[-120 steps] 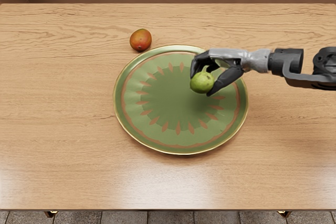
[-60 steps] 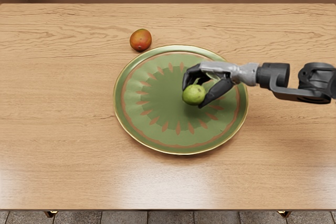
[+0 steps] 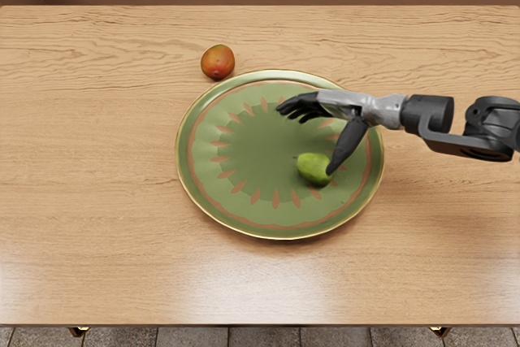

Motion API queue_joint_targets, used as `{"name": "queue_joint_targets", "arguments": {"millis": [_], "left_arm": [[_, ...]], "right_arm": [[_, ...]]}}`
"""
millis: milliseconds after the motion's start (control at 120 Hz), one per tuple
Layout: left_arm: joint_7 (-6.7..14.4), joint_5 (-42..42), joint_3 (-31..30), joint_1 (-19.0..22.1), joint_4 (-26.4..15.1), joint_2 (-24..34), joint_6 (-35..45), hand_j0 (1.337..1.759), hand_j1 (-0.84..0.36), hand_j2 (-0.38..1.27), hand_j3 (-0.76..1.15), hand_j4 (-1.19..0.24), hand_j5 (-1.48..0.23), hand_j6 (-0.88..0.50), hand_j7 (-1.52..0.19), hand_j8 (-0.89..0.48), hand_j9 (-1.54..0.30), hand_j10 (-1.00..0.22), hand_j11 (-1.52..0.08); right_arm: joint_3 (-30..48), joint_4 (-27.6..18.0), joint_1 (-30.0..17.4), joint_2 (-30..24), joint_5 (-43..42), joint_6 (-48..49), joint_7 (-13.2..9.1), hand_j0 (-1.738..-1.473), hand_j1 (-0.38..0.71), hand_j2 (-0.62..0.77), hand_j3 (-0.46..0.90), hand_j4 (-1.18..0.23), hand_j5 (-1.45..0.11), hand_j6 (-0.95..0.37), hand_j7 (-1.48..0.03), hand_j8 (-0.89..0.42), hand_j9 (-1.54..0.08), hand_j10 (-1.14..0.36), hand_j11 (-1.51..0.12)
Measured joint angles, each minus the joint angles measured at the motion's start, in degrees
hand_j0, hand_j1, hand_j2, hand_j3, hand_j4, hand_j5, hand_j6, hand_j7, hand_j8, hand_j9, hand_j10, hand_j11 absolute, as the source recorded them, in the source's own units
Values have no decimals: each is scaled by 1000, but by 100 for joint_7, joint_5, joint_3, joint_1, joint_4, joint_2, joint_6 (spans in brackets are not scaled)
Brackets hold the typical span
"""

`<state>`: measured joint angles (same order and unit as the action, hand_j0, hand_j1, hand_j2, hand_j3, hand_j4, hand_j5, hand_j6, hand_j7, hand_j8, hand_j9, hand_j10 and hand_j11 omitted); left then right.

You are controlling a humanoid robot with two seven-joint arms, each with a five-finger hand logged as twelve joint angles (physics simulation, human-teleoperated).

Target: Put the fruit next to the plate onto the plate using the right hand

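Observation:
A green pear (image 3: 312, 167) lies on its side on the green plate (image 3: 236, 201), right of the plate's middle. My right hand (image 3: 318, 129) hovers just above it with the fingers spread open. The thumb tip (image 3: 334, 167) points down at the pear's right side; whether it touches the pear I cannot tell. The right arm (image 3: 455, 122) comes in from the picture's right edge. A red-orange mango (image 3: 218, 62) rests on the table off the plate's upper-left rim. No left arm shows.
The wooden table (image 3: 97, 184) reaches to the picture's sides. Its front edge (image 3: 260, 324) runs along the bottom, with floor below. A brown wall stands behind the far edge.
The hand carried the pear left and down over the plate, then spread its fingers. The pear dropped onto the plate and now lies on its side.

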<state>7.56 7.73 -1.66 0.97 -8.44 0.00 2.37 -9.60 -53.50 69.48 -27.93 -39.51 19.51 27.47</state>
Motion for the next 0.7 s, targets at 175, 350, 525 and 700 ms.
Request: {"name": "queue_joint_targets", "arguments": {"millis": [175,350,525,700], "left_arm": [[0,1,4,-27,-3,0,-7,1658,346,1,0,-3,-4,-4,-4,-4,-4,-3,-4],[0,-3,4,-172,-2,0,-8,1658,346,1,0,-3,-4,-3,-4,-3,-4,-3,-4],[0,6,11,-176,-6,0,-9,1658,346,1,0,-3,-4,-4,-4,-3,-4,-3,-4],[0,8,16,-182,-8,0,-9,1658,346,1,0,-3,-4,-3,-4,-3,-4,-3,-4]], "right_arm": [[18,-8,214,-204,-23,322,-349,-1658,-244,17,0,-95,-136,-88,-134,-89,-134,-106,-133],[610,-10,358,-854,269,1207,-987,-1658,-287,5,0,-57,-77,-55,-76,-55,-76,-61,-76],[878,14,177,-1924,1501,1485,-1732,-1658,-307,0,0,-40,-51,-39,-50,-38,-50,-41,-50],[928,-4,-9,-2481,2393,1537,-2603,-1658,-315,-1,0,-32,-41,-32,-40,-32,-40,-33,-40]]}}
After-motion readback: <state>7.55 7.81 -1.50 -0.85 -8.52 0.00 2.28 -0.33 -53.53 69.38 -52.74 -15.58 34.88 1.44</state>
